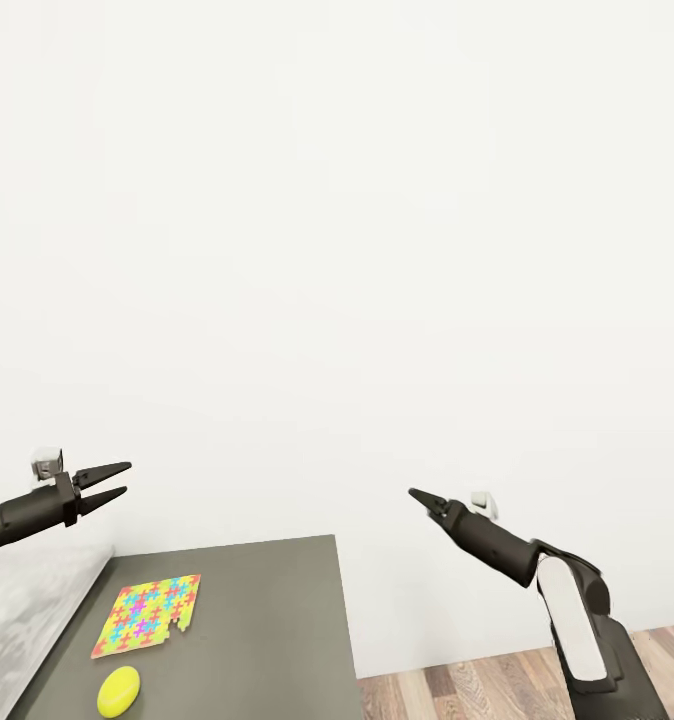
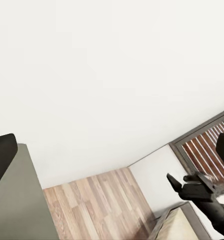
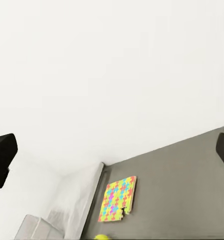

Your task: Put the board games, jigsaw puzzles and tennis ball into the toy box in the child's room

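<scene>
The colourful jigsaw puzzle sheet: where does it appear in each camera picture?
Head view: the colourful jigsaw puzzle sheet lies at lower left, flat on the dark grey table.
Right wrist view: it lies low at the centre.
Left wrist view: not in this picture.
Shared landmark: the small yellow-green ball beside it.

1. A dark grey table [image 1: 267, 620] fills the near left of the scene, its far edge close to the wall.
2. A plain white wall [image 1: 357, 250] spans the far side.
3. Brown wood-plank floor [image 1: 477, 690] shows at the near right, beside the table.
4. A dark-framed slatted panel [image 2: 204, 145] appears in the left wrist view.
</scene>
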Controlling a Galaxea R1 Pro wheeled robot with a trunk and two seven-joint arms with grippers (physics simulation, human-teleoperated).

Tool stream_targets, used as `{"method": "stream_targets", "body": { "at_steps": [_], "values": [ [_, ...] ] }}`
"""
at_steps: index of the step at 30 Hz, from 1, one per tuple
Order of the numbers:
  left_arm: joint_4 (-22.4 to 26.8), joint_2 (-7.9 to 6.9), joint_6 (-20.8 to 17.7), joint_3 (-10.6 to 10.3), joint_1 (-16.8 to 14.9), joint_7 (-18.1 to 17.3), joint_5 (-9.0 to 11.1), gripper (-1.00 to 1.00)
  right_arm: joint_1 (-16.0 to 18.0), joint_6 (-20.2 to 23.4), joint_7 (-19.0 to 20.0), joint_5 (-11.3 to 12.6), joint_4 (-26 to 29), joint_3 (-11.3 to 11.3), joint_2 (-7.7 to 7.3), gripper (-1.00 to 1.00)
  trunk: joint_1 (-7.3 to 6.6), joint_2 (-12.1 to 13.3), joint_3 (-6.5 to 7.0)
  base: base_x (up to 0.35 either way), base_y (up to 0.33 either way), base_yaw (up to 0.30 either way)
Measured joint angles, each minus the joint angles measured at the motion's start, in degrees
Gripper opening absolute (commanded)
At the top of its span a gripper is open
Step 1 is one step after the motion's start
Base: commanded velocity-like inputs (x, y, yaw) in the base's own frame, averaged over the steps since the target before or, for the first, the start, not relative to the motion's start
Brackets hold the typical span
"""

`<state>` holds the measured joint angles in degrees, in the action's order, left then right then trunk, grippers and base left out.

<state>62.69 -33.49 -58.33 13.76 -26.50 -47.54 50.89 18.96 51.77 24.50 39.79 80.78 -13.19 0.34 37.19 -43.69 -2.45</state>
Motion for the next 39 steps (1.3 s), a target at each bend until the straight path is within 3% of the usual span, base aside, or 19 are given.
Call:
{"method": "stream_targets", "body": {
  "at_steps": [13,17,21,22,29,31,34,35,37,39],
  "values": [
    [-0.28,-0.07,0.03,-0.08,-0.04,0.15,-0.15,1.00,-0.04,-1.22,-0.11,-1.20,-1.95,0.23,0.11,1.00,0.00,0.00,0.00,0.000,0.000,0.000],
    [-0.87,-0.10,-0.01,0.00,-0.23,2.92,-0.88,1.00,-0.04,-1.23,-0.12,-1.21,-1.89,0.24,0.13,1.00,0.00,-0.01,0.00,0.000,0.000,0.000],
    [-0.57,-0.16,-0.19,0.10,-0.90,12.08,-3.54,1.00,-0.04,-1.20,-0.16,-1.23,-1.87,0.25,0.10,1.00,0.00,0.00,0.00,0.000,0.000,0.000],
    [-0.56,-0.17,-0.21,0.11,-0.98,13.70,-3.69,1.00,-0.04,-1.17,-0.17,-1.23,-1.87,0.23,0.09,1.00,0.00,0.00,0.00,0.000,0.000,0.000],
    [-0.63,0.75,-0.35,-0.18,-3.08,35.33,-4.01,1.00,-0.04,-0.92,-0.26,-1.22,-1.83,0.16,0.06,1.00,0.00,0.00,0.00,0.000,0.000,0.000],
    [-0.78,2.26,-0.32,-0.28,-4.43,43.97,-4.31,1.00,-0.04,-0.89,-0.27,-1.23,-1.81,0.21,0.06,1.00,0.00,0.00,0.00,0.000,0.000,0.000],
    [-1.07,5.93,-0.59,-1.31,-7.36,55.20,-5.08,1.00,-0.04,-0.82,-0.25,-1.18,-1.33,0.27,0.06,1.00,0.00,0.00,0.01,0.000,0.000,0.000],
    [-1.51,7.40,-0.69,-2.33,-8.99,59.81,-5.03,1.00,-0.04,-0.80,-0.26,-1.14,-0.71,0.34,0.06,1.00,0.00,0.00,0.01,0.000,0.000,0.000],
    [-2.42,8.65,-0.78,-3.75,-10.83,63.94,-5.16,1.00,-0.04,-0.77,-0.27,-1.14,0.07,0.54,0.06,1.00,0.00,0.00,0.01,0.000,0.000,0.000],
    [-5.84,10.19,-0.84,-7.30,-14.82,69.45,-5.06,1.00,-0.04,-0.74,-0.27,-1.14,1.57,1.28,0.01,1.00,0.00,0.01,0.01,0.000,0.000,0.000]
  ]
}}
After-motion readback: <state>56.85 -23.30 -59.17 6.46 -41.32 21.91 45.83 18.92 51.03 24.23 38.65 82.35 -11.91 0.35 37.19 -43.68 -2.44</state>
